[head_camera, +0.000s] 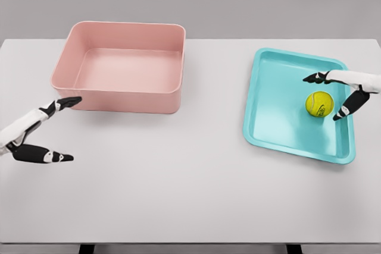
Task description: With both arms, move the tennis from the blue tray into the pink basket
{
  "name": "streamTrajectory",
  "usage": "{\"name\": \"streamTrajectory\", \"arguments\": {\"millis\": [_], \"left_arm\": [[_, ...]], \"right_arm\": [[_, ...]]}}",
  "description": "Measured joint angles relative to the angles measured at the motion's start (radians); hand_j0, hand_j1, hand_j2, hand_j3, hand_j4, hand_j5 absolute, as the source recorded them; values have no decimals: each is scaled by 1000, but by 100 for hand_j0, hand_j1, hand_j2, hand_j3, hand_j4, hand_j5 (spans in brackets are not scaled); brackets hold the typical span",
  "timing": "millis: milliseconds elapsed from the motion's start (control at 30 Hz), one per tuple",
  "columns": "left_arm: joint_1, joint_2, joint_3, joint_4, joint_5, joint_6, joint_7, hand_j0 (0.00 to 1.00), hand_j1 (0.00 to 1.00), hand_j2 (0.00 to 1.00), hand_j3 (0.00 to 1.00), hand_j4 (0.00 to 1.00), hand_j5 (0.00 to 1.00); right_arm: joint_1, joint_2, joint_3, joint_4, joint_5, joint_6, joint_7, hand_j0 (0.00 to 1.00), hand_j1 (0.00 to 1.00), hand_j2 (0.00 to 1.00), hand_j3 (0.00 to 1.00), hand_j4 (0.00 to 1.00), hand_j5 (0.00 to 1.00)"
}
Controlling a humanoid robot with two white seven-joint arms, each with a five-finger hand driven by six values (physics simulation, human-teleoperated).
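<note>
A yellow tennis ball [319, 103] lies in the right half of the blue tray [280, 117] on the table's right side. My right hand [326, 96] comes in from the right edge, open, its fingers spread above and beside the ball without closing on it. The pink basket [122, 90] stands at the back left with nothing in it. My left hand [64, 129] is open at the left edge, just in front of the basket's near left corner, holding nothing.
The white table [178, 194] spans the whole view. Its front edge runs along the bottom. A grey wall lies behind.
</note>
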Motion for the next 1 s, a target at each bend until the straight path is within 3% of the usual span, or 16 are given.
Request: {"name": "streamTrajectory", "arguments": {"millis": [567, 700, 1000], "left_arm": [[5, -65, -14, 42, 15, 0, -1, 100, 100, 100, 100, 100, 100], [3, -74, -14, 45, 13, 0, 0, 100, 100, 100, 100, 100, 100], [3, -80, -14, 46, 10, 0, 1, 100, 100, 100, 100, 100, 100]], "right_arm": [[0, 24, 19, 62, 25, -25, 0, 98, 98, 98, 98, 98, 98], [0, 27, 19, 68, 26, -30, 0, 90, 90, 90, 90, 90, 90], [0, 43, 26, 69, 29, -34, 0, 88, 88, 88, 88, 88, 88]]}}
